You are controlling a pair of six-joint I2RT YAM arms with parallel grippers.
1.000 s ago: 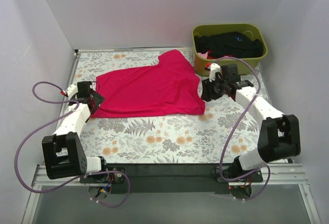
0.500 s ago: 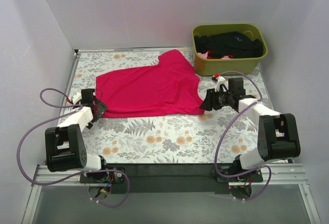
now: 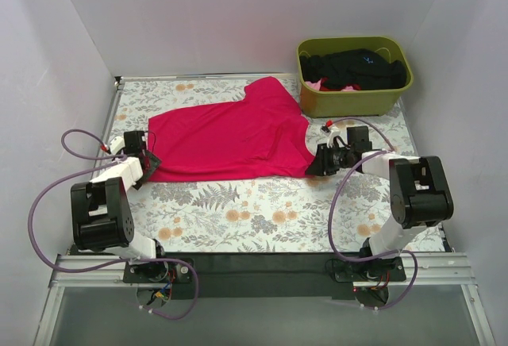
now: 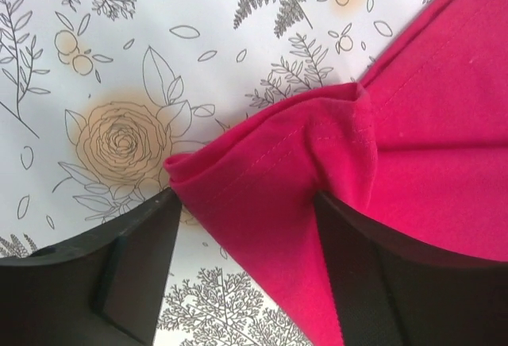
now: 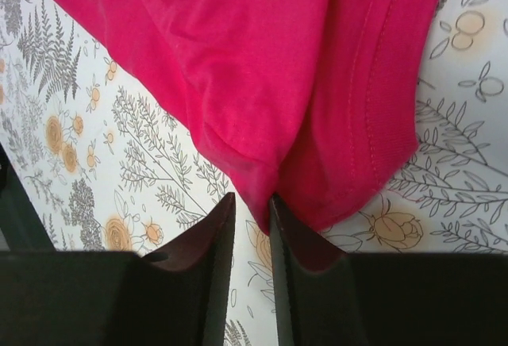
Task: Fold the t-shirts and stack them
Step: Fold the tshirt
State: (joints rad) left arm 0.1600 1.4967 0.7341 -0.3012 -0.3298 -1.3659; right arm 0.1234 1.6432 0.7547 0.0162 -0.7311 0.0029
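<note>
Both near corners are engaged, left gripper (image 4: 242,203) gaping round a bunched fold, right gripper (image 5: 252,203) pinching a sliver that may slip when lifted, the crimson t-shirt (image 3: 230,136) lying spread on the tabletop (image 3: 262,203) just left of the green bin (image 3: 355,101).

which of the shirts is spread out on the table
The crimson-red t-shirt: it lies spread open on the floral table, while the black ones sit bunched in the green bin.

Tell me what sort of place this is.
Probably a robot test cell for laundry folding: plain white walls box in a floral-covered table, two arms are bolted at its near edge, and a green bin holds clothes beside a red t-shirt.
</note>
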